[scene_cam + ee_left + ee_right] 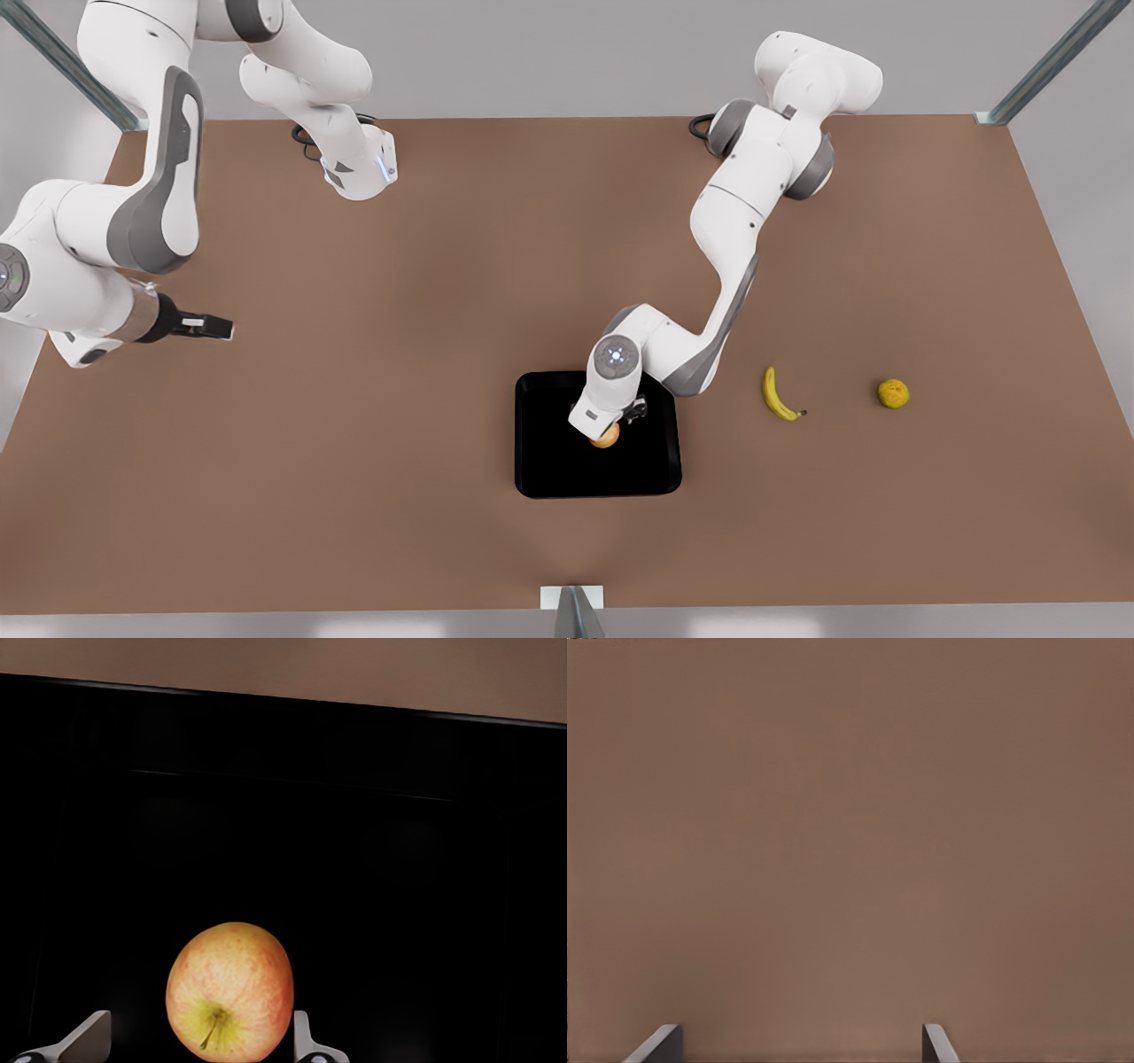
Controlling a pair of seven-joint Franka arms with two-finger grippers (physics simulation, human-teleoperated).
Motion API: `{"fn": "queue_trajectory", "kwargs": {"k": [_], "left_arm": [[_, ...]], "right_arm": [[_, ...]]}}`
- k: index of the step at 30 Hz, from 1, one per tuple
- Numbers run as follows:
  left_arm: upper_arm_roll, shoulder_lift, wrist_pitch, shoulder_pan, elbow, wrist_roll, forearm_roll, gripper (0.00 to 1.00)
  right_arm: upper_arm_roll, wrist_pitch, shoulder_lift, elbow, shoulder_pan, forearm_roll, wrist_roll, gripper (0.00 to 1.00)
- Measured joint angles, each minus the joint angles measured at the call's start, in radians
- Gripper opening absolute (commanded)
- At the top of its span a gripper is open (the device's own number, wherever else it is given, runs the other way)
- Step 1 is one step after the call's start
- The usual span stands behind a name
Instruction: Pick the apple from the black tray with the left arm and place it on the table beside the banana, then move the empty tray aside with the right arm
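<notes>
The apple [606, 436] [230, 992], red-pink with a yellow-green base, lies in the glossy black tray [549, 443] [266, 815] near the table's middle front. My left gripper [613, 424] [197, 1041] is lowered into the tray and is open around the apple; one finger [306, 1041] is at its skin, the other [87, 1038] stands clear. The banana [778, 394] lies on the brown table [354, 443] towards the front view's right of the tray. My right gripper [221, 329] [796, 1041] waits open above bare table at the front view's left.
A bumpy yellow-orange citrus fruit [893, 393] sits on the table beyond the banana at the front view's right. Metal frame posts [1045, 62] stand at the table's far corners, and a bracket [572, 602] sits at the middle of its front edge.
</notes>
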Motion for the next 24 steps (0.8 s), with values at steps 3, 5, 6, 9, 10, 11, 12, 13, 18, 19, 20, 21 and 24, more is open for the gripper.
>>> {"fn": "queue_trajectory", "kwargs": {"k": [3, 5, 6, 9, 10, 11, 12, 13, 18, 19, 20, 21, 24], "left_arm": [[0.001, 0.016, 0.007, 0.000, 0.015, 0.013, -0.001, 1.00], [0.000, 0.029, 0.010, -0.001, 0.036, 0.021, -0.001, 1.00], [0.000, 0.034, 0.013, 0.000, 0.042, 0.024, -0.001, 1.00], [0.001, 0.047, 0.024, -0.001, 0.047, 0.034, -0.001, 1.00], [0.001, 0.051, 0.029, -0.001, 0.047, 0.036, -0.001, 1.00], [0.001, 0.056, 0.034, -0.001, 0.047, 0.039, -0.001, 1.00], [0.001, 0.059, 0.039, -0.001, 0.048, 0.041, -0.001, 1.00], [0.001, 0.063, 0.044, -0.001, 0.048, 0.044, -0.001, 1.00], [0.004, 0.076, 0.071, -0.001, 0.048, 0.054, -0.001, 1.00], [0.004, 0.077, 0.075, -0.001, 0.048, 0.056, -0.001, 1.00], [0.004, 0.080, 0.079, -0.001, 0.048, 0.058, -0.001, 1.00], [0.004, 0.083, 0.083, -0.001, 0.048, 0.059, -0.001, 1.00], [0.004, 0.089, 0.091, -0.001, 0.048, 0.063, -0.001, 0.87]], "right_arm": [[0.000, -0.008, 0.000, 0.000, -0.018, 0.012, -0.005, 1.00], [0.001, -0.013, 0.000, 0.001, -0.018, 0.016, -0.007, 1.00], [0.001, -0.015, 0.000, 0.001, -0.018, 0.017, -0.009, 1.00], [0.000, -0.020, 0.000, 0.001, -0.018, 0.020, -0.012, 1.00], [0.000, -0.021, 0.000, 0.001, -0.018, 0.020, -0.013, 1.00], [0.000, -0.022, 0.000, 0.001, -0.018, 0.021, -0.013, 1.00], [0.000, -0.023, 0.000, 0.001, -0.018, 0.021, -0.014, 1.00], [0.000, -0.024, 0.000, 0.001, -0.018, 0.021, -0.015, 1.00], [0.000, -0.027, 0.000, 0.001, -0.018, 0.021, -0.018, 1.00], [0.000, -0.028, 0.000, 0.001, -0.018, 0.021, -0.018, 1.00], [0.000, -0.029, 0.000, 0.001, -0.018, 0.022, -0.019, 1.00], [0.000, -0.030, 0.000, 0.001, -0.018, 0.022, -0.019, 1.00], [-0.002, -0.034, 0.000, 0.002, -0.020, 0.022, -0.021, 1.00]]}}
